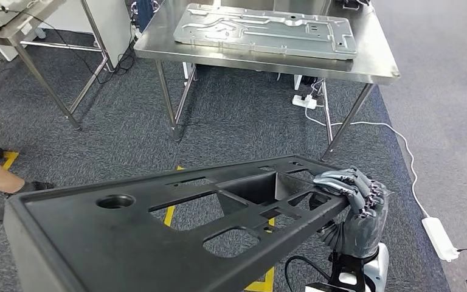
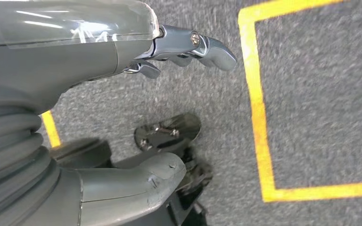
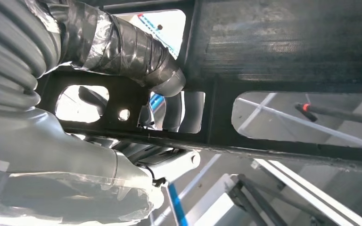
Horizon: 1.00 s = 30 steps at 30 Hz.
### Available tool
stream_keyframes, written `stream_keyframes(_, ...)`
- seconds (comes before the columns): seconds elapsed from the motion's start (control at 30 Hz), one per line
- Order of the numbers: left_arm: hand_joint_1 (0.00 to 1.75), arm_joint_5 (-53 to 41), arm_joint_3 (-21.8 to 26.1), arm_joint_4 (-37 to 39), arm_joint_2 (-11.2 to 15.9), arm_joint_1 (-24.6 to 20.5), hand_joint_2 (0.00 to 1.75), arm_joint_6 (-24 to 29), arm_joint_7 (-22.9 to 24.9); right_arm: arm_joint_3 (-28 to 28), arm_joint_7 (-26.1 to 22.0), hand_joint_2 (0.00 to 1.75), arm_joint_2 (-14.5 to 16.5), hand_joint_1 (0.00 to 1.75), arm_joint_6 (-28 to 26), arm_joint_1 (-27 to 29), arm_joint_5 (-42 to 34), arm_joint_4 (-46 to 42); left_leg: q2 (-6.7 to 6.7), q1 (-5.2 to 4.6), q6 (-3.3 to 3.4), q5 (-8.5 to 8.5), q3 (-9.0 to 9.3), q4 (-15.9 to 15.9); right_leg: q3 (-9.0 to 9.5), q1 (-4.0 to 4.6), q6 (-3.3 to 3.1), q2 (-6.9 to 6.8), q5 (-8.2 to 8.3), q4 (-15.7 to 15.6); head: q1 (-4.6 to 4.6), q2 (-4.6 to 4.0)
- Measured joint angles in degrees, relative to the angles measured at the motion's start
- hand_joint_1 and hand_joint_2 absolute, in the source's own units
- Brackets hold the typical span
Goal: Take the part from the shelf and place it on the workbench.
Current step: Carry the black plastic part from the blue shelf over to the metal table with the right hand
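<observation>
Head view: right hand grips black part.

The part lies near, its right end in the right hand; far beyond, a metal panel lies on the surface.

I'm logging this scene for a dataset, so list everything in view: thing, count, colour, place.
Part: one, black, held in front of the robot.
Workbench: one, steel, ahead.
Metal panel: one, silver, lying on the workbench.
Second table: one, steel, far left.
Power strips: two, white, on the carpet.
Floor tape: yellow lines on grey carpet.
Person's leg: one, left edge.
Right hand: grey, grips the part's right end.
Left hand: grey, above the carpet, holding nothing visible.
</observation>
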Motion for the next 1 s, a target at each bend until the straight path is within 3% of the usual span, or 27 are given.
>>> stream_keyframes(0.07, 0.0, 0.0, 0.0, 0.0, 0.0, 0.0, 1.75, -0.2, -0.1, -0.1, 0.0, 1.75, 0.0, 1.75, 0.0, 0.0, -0.1, 0.1, -0.05, -0.15, 0.28, -0.1, -0.02, 0.0, -3.96, -0.01, 0.19, 0.07, -3.24, 7.5, 0.0, 0.0)
stream_keyframes(0.1, 0.0, 0.0, 0.0, 0.0, 0.0, 0.0, 1.75, -0.3, -0.2, -0.1, 0.0, 1.75, 0.0, 1.75, 0.0, 0.0, -0.1, 0.2, -0.1, -0.24, 0.33, -0.16, 0.02, 0.0, -5.34, -0.02, 0.2, 0.08, -3.61, 9.9, 0.0, 0.0)
stream_keyframes(0.13, 0.0, 0.0, 0.0, 0.0, 0.0, 0.1, 1.75, -0.3, -0.2, -0.1, 0.0, 1.75, 0.0, 1.75, 0.0, 0.0, -0.1, 0.3, -0.19, -0.33, 0.35, -0.23, 0.1, 0.1, -5.74, -0.01, 0.11, 0.09, -2.83, 10.1, 0.0, 0.0)
stream_keyframes(0.2, 0.0, 0.0, 0.0, 0.0, 0.0, 0.1, 1.75, -0.4, -0.2, -0.2, 0.0, 1.75, 0.0, 1.75, 0.0, 0.0, -0.1, 0.3, -0.43, -0.46, 0.26, -0.42, 0.45, 0.1, -3.17, 0.09, -0.39, 0.16, 1.34, 4.2, 0.01, 0.0)
stream_keyframes(0.27, 0.0, 0.0, 0.0, 0.0, 0.0, 0.1, 1.75, -0.5, -0.3, -0.3, 0.0, 1.75, 0.0, 1.75, 0.0, -0.1, -0.1, 0.3, -0.62, -0.63, -0.02, -0.67, 0.7, 0.2, 0.26, 0.43, -1.15, 0.33, 4.23, -3.0, 0.01, 0.0)
stream_keyframes(0.3, 0.0, 0.1, 0.0, 0.0, -0.1, 0.1, 1.75, -0.5, -0.3, -0.3, 0.0, 1.75, 0.0, 1.75, 0.0, -0.1, -0.1, 0.3, -0.66, -0.65, -0.26, -0.77, 0.73, 0.2, 1.09, 0.64, -1.41, 0.39, 4.65, -4.9, 0.01, 0.0)
stream_keyframes(0.37, 0.0, 0.2, 0.0, 0.0, -0.1, 0.1, 1.75, -0.6, -0.3, -0.4, 0.0, 1.75, 0.0, 1.75, 0.0, -0.1, -0.1, 0.3, -0.69, -0.59, -0.87, -0.9, 0.76, 0.2, 1.31, 0.91, -1.73, 0.42, 4.56, -5.6, 0.02, 0.0)
stream_keyframes(0.43, 0.0, 0.3, 0.0, 0.0, -0.1, 0.1, 1.75, -0.6, -0.4, -0.4, 0.0, 1.75, 0.0, 1.75, 0.0, -0.1, -0.1, 0.3, -0.52, -0.51, -1.53, -1.49, 0.61, 0.8, 1.68, 0.58, -2.25, 0.35, 4.7, -6.1, 0.02, 0.0)
stream_keyframes(0.5, 0.0, 0.3, 0.0, 0.0, 0.0, 0.1, 1.75, -0.6, -0.4, -0.4, 0.0, 1.75, 0.0, 1.75, 0.0, -0.1, -0.1, 0.3, -0.31, -0.42, -2.06, -3.94, -1.31, 5.2, 2.16, 0.24, -2.88, 0.11, 4.76, -6.5, -0.01, 0.0)
stream_keyframes(0.57, 0.0, 0.3, 0.0, 0.0, 0.0, 0.1, 1.75, -0.7, -0.4, -0.4, 0.0, 1.75, 0.0, 1.75, 0.0, -0.1, -0.1, 0.3, -0.24, -0.22, -2.48, -7.23, -5.2, 12.8, 2.36, 0.32, -3.21, -0.05, 4.53, -6.5, -0.02, 0.0)
stream_keyframes(0.6, 0.0, 0.3, 0.0, 0.0, 0.0, 0.2, 1.75, -0.7, -0.4, -0.4, 0.0, 1.75, 0.1, 1.75, 0.0, -0.1, -0.1, 0.3, -0.23, -0.1, -2.64, -8.07, -6.95, 15.8, 2.42, 0.34, -3.24, -0.07, 4.41, -6.5, -0.02, 0.0)
stream_keyframes(0.63, 0.0, 0.4, 0.0, 0.0, 0.0, 0.3, 1.75, -0.7, -0.4, -0.4, 0.0, 1.75, 0.1, 1.75, 0.0, -0.1, -0.1, 0.3, -0.21, -0.01, -2.75, -7.7, -7.78, 16.9, 2.52, 0.34, -3.19, -0.06, 4.24, -6.4, -0.02, 0.0)
stream_keyframes(0.67, 0.0, 0.4, 0.0, 0.0, 0.1, 0.3, 1.75, -0.8, -0.4, -0.4, -0.1, 1.75, 0.1, 1.75, 0.0, -0.1, -0.1, 0.3, -0.18, 0.06, -2.78, -6.28, -7.52, 15.7, 2.69, 0.33, -3.1, -0.04, 4.03, -6.3, -0.03, 0.0)
stream_keyframes(0.73, 0.0, 0.3, 0.0, 0.0, 0.1, 0.3, 1.75, -0.9, -0.5, -0.4, -0.1, 1.75, 0.1, 1.75, 0.0, -0.1, -0.1, 0.3, 0.01, 0.12, -2.63, -1.96, -4.27, 8.2, 3.24, 0.27, -2.71, -0.03, 3.36, -6.1, -0.02, 0.0)
stream_keyframes(0.77, 0.0, 0.3, 0.0, 0.0, 0.2, 0.2, 1.75, -0.9, -0.5, -0.4, -0.1, 1.75, 0.1, 1.75, 0.0, -0.1, -0.1, 0.3, 0.12, 0.01, -2.44, -0.7, -2.59, 4.6, 3.46, 0.35, -2.4, -0.03, 2.99, -5.9, -0.02, 0.0)
stream_keyframes(0.83, 0.0, 0.3, 0.0, 0.0, 0.2, 0.1, 1.75, -1.0, -0.6, -0.4, -0.2, 1.75, 0.2, 1.75, 0.0, -0.2, -0.1, 0.3, 0.2, -0.21, -1.75, -0.3, -0.93, 1.1, 3.77, 0.51, -1.62, -0.06, 2.63, -5.8, -0.01, 0.0)
stream_keyframes(0.93, 0.0, 0.1, 0.0, 0.0, 0.1, 0.1, 1.75, -1.1, -0.7, -0.4, -0.3, 1.75, 0.2, 1.75, 0.0, -0.4, -0.1, 0.3, -0.1, -0.18, -0.49, -0.55, -0.16, 0.4, 4.03, 0.46, -0.57, -0.04, 2.73, -4.9, 0.0, 0.0)
stream_keyframes(1.0, 0.0, -0.1, 0.0, 0.0, 0.1, 0.0, 1.75, -1.1, -0.8, -0.5, -0.3, 1.75, 0.2, 1.75, 0.0, -0.6, -0.1, 0.3, -0.21, -0.08, 0.19, -0.71, 0.79, 0.2, 2.6, 0.31, -0.19, 0.05, 0.92, -1.7, 0.05, 0.0)
